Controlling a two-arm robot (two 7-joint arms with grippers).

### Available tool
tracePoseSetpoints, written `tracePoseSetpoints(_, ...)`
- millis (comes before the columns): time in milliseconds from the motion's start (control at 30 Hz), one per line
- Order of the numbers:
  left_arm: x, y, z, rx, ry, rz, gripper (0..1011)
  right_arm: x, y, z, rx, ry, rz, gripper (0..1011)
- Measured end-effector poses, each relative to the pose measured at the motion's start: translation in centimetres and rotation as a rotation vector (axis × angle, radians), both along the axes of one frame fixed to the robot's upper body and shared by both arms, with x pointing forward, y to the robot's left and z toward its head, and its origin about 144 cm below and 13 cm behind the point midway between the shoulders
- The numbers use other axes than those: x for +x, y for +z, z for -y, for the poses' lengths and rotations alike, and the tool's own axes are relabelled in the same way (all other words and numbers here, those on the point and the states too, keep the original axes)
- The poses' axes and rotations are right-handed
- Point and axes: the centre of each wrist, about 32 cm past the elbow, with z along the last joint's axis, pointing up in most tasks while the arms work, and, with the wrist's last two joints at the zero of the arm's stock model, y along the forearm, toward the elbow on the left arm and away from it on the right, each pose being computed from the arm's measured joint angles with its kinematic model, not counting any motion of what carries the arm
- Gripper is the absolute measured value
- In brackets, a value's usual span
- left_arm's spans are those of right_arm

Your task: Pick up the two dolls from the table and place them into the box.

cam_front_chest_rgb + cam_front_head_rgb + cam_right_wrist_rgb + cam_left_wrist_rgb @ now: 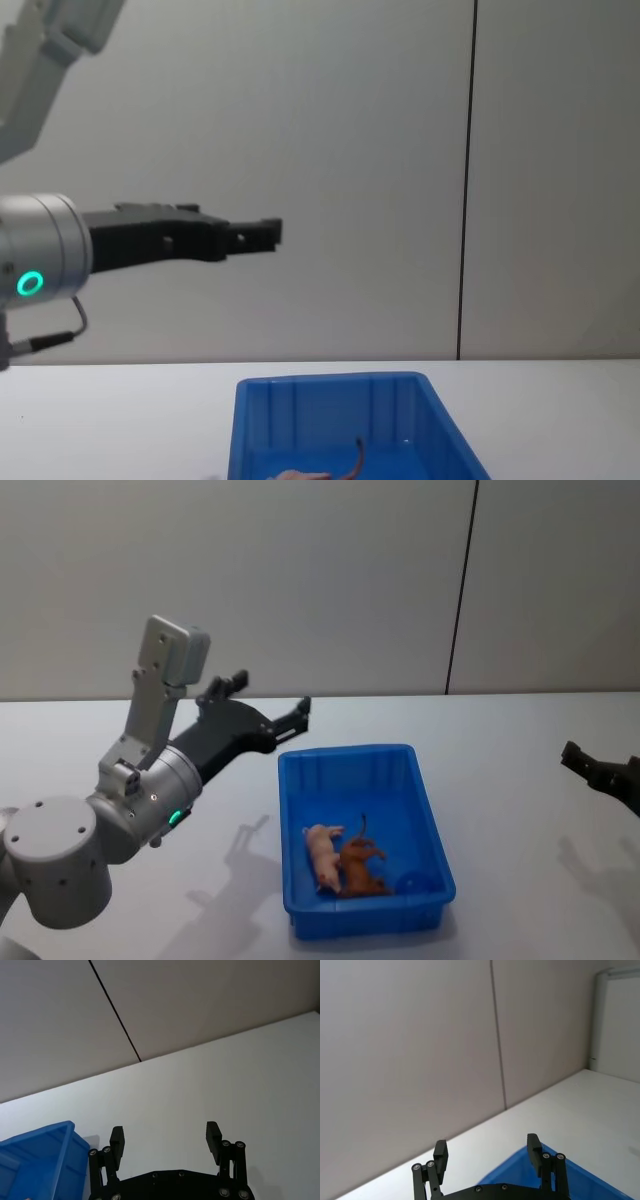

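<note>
Both dolls, the pale pink doll (323, 853) and the reddish-brown doll (362, 868), lie touching inside the blue box (420, 798) on the desk (520, 780); placing looks done. Left gripper (268, 708) hovers beyond the box's left rim, right gripper (165, 1139) right of it, both jaws released and empty.

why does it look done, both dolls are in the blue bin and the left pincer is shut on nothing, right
Nearly. The pale pink doll and reddish-brown ridged doll do lie in the bright blue plastic bin, but the left pincer is open, as the left wrist view shows.
</note>
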Motion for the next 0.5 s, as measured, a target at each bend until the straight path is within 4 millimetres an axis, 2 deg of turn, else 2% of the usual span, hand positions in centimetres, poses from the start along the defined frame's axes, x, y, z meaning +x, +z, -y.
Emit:
tracePoseSetpoints(300, -1.0, 0.8, -0.2, 0.022, 0.141, 0.091, 1001, -0.8, -0.5, -0.8, -0.077, 0.044, 0.109, 1001)
tracePoseSetpoints(500, -1.0, 0.6, 0.0, 0.026, 0.137, 0.096, 1001, -1.4, -0.9, -1.4, -0.130, 0.085, 0.185, 1001)
